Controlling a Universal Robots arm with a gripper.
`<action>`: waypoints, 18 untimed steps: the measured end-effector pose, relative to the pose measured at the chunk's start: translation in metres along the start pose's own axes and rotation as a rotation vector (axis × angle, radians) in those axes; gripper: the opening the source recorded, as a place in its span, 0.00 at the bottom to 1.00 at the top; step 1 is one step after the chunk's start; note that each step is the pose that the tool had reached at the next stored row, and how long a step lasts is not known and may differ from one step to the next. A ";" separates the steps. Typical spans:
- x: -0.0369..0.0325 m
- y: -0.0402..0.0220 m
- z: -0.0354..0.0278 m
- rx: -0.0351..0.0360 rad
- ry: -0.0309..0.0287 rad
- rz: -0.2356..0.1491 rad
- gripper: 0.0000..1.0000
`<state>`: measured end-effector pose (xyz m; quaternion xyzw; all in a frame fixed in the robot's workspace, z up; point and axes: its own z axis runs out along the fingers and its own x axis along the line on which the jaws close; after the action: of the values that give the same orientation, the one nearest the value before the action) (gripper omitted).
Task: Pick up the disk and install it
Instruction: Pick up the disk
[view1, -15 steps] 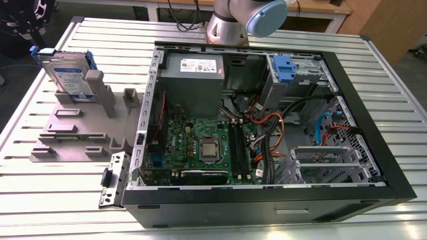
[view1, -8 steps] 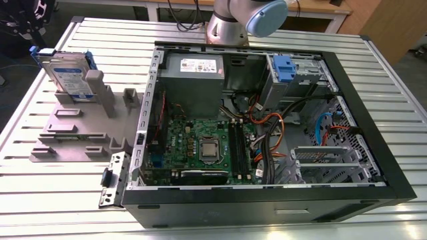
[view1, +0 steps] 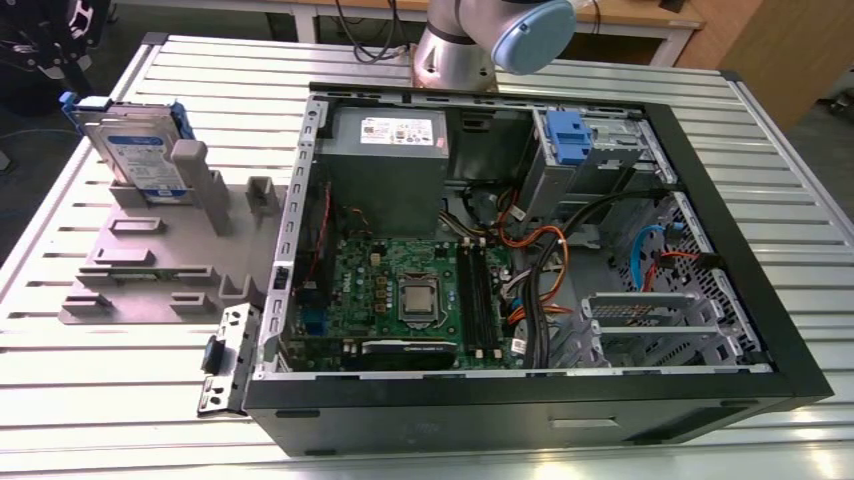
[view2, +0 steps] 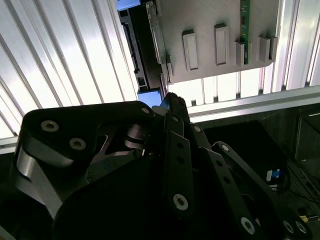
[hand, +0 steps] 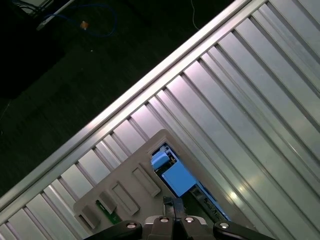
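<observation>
Your claw (hand: 172, 204) looks drawn shut, fingertips together with nothing between them, in both wrist views. The disk (view1: 140, 150) stands on edge in a grey holder (view1: 147, 262) on the ribbed table (view1: 694, 95), straight out past the claw's tips and apart from them. In the first wrist view its blue bracket (hand: 176, 178) sits just beyond the fingertips. The open computer case (view1: 747, 300) lies off to the claw's side.

Expect the disk to be rigid, dense for its size, smooth on its metal faces and intolerant of knocks. The plastic bracket probably flexes, so you likely want the pads across the flat faces near the exposed upper edge, clear of the holder's posts.
</observation>
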<state>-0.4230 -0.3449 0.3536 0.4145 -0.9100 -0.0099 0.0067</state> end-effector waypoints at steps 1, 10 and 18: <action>0.0000 0.0000 0.0000 0.0000 0.0000 -0.001 0.11; 0.0000 0.0000 0.0001 0.0002 0.0005 -0.026 0.11; -0.0001 0.0000 0.0005 0.0081 -0.0060 -0.035 0.11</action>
<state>-0.4229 -0.3449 0.3531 0.4303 -0.9027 -0.0075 0.0021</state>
